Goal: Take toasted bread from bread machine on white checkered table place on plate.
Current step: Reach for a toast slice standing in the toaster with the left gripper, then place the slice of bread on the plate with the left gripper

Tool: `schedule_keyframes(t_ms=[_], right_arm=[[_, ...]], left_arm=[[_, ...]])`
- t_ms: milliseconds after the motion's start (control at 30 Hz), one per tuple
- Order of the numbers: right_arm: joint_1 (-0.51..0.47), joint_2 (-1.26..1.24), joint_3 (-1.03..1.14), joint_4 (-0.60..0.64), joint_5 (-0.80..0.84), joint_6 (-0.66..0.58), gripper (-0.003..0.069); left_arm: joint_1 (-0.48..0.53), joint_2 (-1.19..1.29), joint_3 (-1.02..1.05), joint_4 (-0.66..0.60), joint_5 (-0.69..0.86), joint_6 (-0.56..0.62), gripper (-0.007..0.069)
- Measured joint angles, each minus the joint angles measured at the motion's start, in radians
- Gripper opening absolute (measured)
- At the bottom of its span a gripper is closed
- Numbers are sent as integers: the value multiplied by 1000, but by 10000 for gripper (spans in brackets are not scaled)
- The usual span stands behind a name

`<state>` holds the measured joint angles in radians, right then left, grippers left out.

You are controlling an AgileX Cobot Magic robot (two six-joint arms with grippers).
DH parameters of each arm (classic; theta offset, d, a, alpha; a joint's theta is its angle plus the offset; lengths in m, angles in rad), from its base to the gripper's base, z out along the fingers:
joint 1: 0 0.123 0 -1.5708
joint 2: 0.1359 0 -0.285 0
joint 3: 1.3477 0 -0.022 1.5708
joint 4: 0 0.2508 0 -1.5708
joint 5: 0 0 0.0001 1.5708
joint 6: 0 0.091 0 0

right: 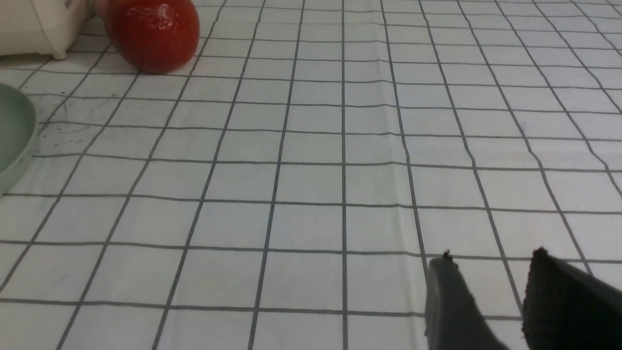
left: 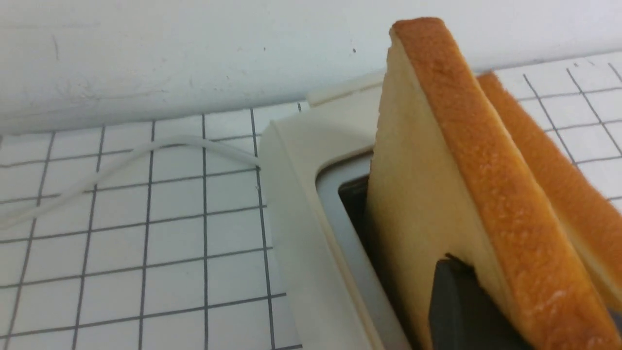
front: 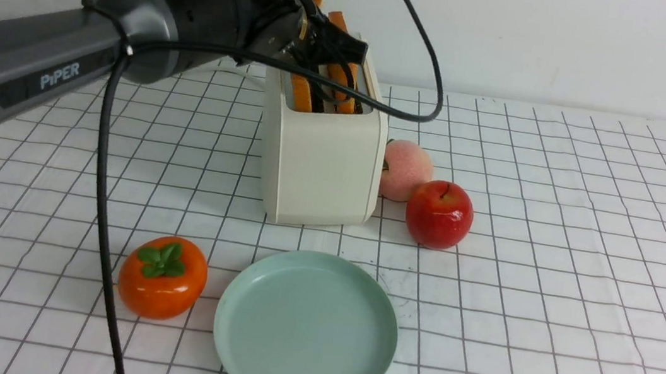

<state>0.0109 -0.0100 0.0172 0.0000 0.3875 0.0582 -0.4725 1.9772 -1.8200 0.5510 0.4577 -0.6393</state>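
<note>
The bread machine [front: 321,154] stands on the white checkered table [front: 551,271] with two slices of toasted bread upright in its slots. My left gripper [front: 326,53] reaches down over the slots from the left. One dark finger [left: 454,306] presses flat on the pale face of the left slice [left: 427,194]; the other finger is hidden behind it. The second slice [left: 549,184] stands just beyond. The mint-green plate [front: 306,330] lies in front of the toaster with nothing on it. My right gripper [right: 492,256] hovers open over bare cloth, holding nothing.
An orange persimmon [front: 163,277] sits left of the plate. A red apple [front: 439,214] and a pink peach [front: 405,169] sit to the toaster's right. The toaster's white cord [left: 121,165] trails behind it. My left arm's black cable [front: 104,235] hangs down to the cloth.
</note>
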Motion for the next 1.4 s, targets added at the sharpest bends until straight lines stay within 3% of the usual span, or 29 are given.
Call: schedule_keyframes(t_ms=[267, 367, 500, 600, 667, 700, 833, 1067, 1200, 1400], right_arm=[[0, 0, 0, 0, 0, 0, 240], [0, 0, 0, 0, 0, 0, 240], [0, 0, 0, 0, 0, 0, 240], [0, 0, 0, 0, 0, 0, 240], [0, 0, 0, 0, 0, 0, 240], [0, 0, 0, 0, 0, 0, 240], [0, 0, 0, 0, 0, 0, 240], [0, 0, 0, 0, 0, 0, 240], [0, 0, 0, 0, 0, 0, 240], [0, 0, 0, 0, 0, 0, 240]], left_arm=[[0, -210, 0, 30, 20, -15, 106], [0, -329, 0, -13, 61, -17, 106], [0, -452, -6, -144, 186, 53, 106], [0, -542, -6, -386, 427, 251, 106], [0, -558, 1, -463, 515, 309, 106], [0, -570, 19, -578, 617, 394, 106], [0, -587, 128, -788, 742, 523, 106], [0, -613, 503, -949, 655, 623, 106], [0, -604, 725, -1076, 478, 765, 102], [0, -513, 826, -1281, 195, 973, 102]])
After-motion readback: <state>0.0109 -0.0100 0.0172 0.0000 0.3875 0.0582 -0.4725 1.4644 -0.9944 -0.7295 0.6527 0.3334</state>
